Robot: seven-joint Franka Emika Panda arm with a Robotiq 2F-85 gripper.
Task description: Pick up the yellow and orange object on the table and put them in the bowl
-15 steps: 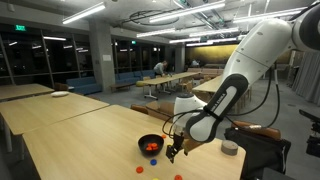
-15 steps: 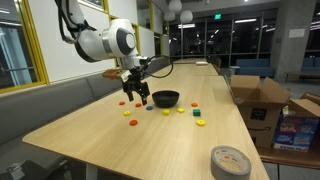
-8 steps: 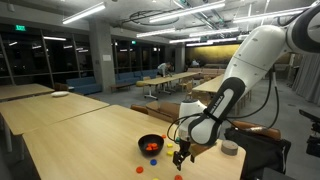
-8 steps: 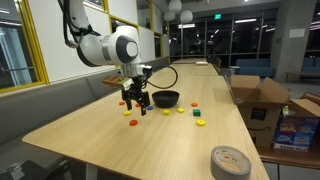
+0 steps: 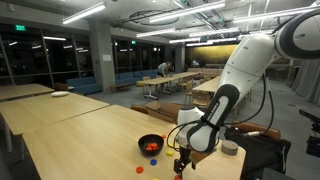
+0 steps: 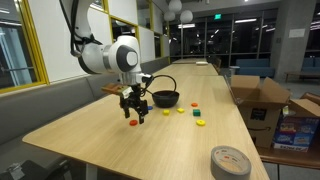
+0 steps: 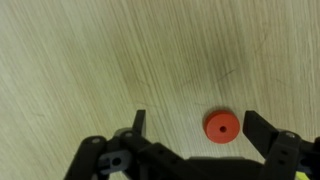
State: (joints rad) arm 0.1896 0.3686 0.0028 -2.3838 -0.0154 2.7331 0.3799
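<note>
1 orange disc (image 7: pixel 222 126) lies on the table (image 7: pixel 90 60) between the wide-open, empty fingers (image 7: pixel 262 130); 1 black bowl (image 6: pixel 165 100) stands near.

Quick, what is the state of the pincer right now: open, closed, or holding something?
Pincer: open, holding nothing. An orange piece lies free between the jaws.

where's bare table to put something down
Bare wood spans the near end of the table, between the scattered pieces and the grey tape roll, and beyond the black bowl. It is crowded around the bowl, where the open gripper hovers over an orange piece.
</note>
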